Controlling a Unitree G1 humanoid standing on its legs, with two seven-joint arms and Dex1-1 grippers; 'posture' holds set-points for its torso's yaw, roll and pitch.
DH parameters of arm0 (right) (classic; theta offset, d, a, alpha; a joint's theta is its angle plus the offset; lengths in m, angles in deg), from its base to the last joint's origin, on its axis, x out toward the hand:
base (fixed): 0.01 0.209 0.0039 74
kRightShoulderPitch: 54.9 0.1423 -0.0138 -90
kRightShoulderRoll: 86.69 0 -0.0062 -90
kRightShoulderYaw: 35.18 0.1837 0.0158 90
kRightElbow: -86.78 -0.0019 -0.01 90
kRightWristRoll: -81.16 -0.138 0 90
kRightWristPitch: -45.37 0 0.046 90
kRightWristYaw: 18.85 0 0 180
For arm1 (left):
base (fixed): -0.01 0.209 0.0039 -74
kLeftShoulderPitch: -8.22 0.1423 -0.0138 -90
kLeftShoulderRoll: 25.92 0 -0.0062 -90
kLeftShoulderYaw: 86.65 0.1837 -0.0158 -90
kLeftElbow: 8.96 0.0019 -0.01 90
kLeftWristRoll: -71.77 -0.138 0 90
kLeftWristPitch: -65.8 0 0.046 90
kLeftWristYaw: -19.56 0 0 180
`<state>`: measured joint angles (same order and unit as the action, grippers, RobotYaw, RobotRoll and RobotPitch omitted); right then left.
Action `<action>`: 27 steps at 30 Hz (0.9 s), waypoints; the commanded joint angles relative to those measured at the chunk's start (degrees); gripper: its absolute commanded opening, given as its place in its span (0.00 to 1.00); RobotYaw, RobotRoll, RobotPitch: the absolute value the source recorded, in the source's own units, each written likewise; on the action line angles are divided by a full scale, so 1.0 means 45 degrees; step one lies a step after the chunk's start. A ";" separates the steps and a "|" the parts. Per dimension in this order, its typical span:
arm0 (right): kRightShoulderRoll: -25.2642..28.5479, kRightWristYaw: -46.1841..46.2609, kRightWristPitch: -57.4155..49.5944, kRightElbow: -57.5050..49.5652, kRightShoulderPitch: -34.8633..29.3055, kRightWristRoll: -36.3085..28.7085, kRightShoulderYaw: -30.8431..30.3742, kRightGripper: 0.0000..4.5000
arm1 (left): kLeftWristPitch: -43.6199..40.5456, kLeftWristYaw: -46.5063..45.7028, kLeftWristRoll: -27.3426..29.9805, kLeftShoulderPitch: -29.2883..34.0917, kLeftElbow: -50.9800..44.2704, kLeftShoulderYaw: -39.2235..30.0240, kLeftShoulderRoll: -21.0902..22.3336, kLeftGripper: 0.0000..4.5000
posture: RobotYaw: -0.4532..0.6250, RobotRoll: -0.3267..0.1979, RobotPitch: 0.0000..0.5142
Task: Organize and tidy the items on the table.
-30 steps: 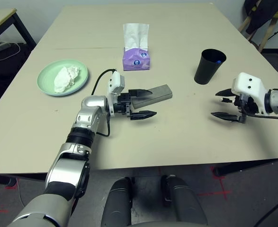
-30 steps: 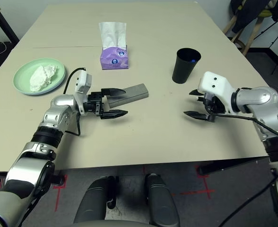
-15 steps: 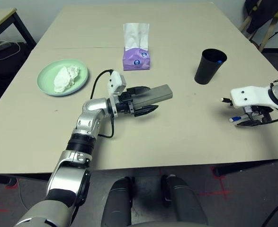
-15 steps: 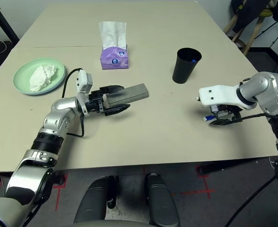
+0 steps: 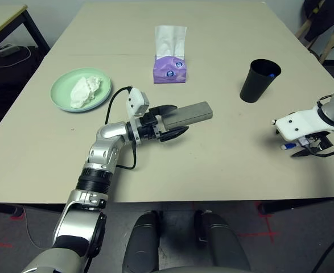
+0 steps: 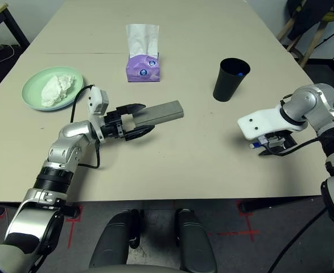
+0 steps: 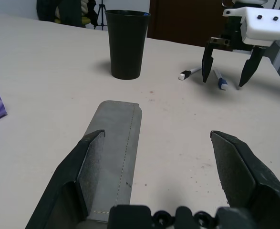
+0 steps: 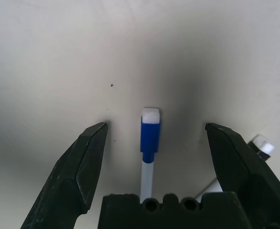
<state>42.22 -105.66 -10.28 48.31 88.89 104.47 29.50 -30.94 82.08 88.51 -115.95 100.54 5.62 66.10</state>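
While the right gripper [image 5: 306,149] hangs over the pen [image 5: 288,146] at the right side of the table [image 5: 223,170], head views show its fingers spread and pointing down, nothing held. The grey case [image 5: 188,114] lies near the middle of the table with the left gripper [image 5: 165,121] level around its near end, jaws wide; it rests on the table rather than being lifted. Just behind it stands the purple tissue box [image 5: 169,69] with a tissue sticking up from its slot. On the left, the pale green plate [image 5: 61,98] carries a crumpled white tissue [image 5: 82,91]. The black cup [image 5: 257,82] stands upright to the right of the case, with something blue inside near its rim; what it is I cannot tell.

From the left wrist, one finger [image 7: 80,167] lies against the case's side and the other stands well apart over bare table. Closing from here could shove the case sideways or pinch only one edge, so it may twist out. The cup sits beyond, and the right gripper straddles one of two pens [image 7: 219,78] further right.

From the right wrist, the blue-capped pen [image 8: 149,143] lies between the open fingers [image 8: 85,162], with a second white-tipped pen [image 8: 260,144] just beside one finger. That neighbour could get caught or knocked, and a thin round pen may roll or slip as the jaws shut.
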 commanded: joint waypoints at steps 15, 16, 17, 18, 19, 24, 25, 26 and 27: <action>-0.0146 -0.0052 0.0712 0.0771 0.0333 0.0449 -0.0263 0.36 | -0.0123 -0.0012 0.0081 0.0147 -0.0243 0.0133 0.0144 1.00 | 0.50 0.62 0.37; -0.0149 -0.0090 0.0692 0.0746 0.0345 0.0421 -0.0247 0.27 | -0.0122 0.0001 0.0079 0.0136 -0.0225 0.0138 0.0152 1.00 | 0.49 0.62 0.37; -0.0154 -0.0115 0.0678 0.0736 0.0356 0.0405 -0.0239 0.19 | -0.0116 0.0010 0.0078 0.0123 -0.0200 0.0140 0.0156 1.00 | 0.49 0.62 0.37; -0.0131 -0.0355 0.0471 0.0589 0.0361 0.0167 -0.0105 0.11 | -0.0120 0.0060 0.0076 0.0093 -0.0174 0.0161 0.0174 1.00 | 0.49 0.62 0.36; -0.0106 -0.0583 0.0269 0.0434 0.0366 -0.0050 0.0012 0.09 | -0.0123 0.0095 0.0071 0.0057 -0.0143 0.0178 0.0188 1.00 | 0.48 0.62 0.36; 0.0128 -0.1265 -0.2686 -0.0914 0.0286 -0.2609 -0.0166 0.09 | -0.0074 0.0203 -0.0005 -0.0315 0.0232 0.0220 0.0198 1.00 | 0.47 0.62 0.33; 0.0260 -0.1265 -0.3663 -0.1469 0.0245 -0.3516 -0.0408 0.09 | -0.0069 0.0245 -0.0008 -0.0384 0.0308 0.0230 0.0198 1.00 | 0.46 0.62 0.32; 0.0408 -0.1265 -0.4489 -0.2024 0.0234 -0.4275 -0.0601 0.09 | -0.0066 0.0293 -0.0012 -0.0451 0.0389 0.0244 0.0203 1.00 | 0.46 0.62 0.31; 0.0542 -0.1265 -0.5177 -0.2508 0.0245 -0.4853 -0.0717 0.09 | -0.0052 0.0336 -0.0017 -0.0505 0.0464 0.0256 0.0208 1.00 | 0.46 0.62 0.31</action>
<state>43.18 -111.03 -28.27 40.33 90.25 87.86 27.69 -31.29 82.80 88.55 -118.14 101.56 5.76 66.82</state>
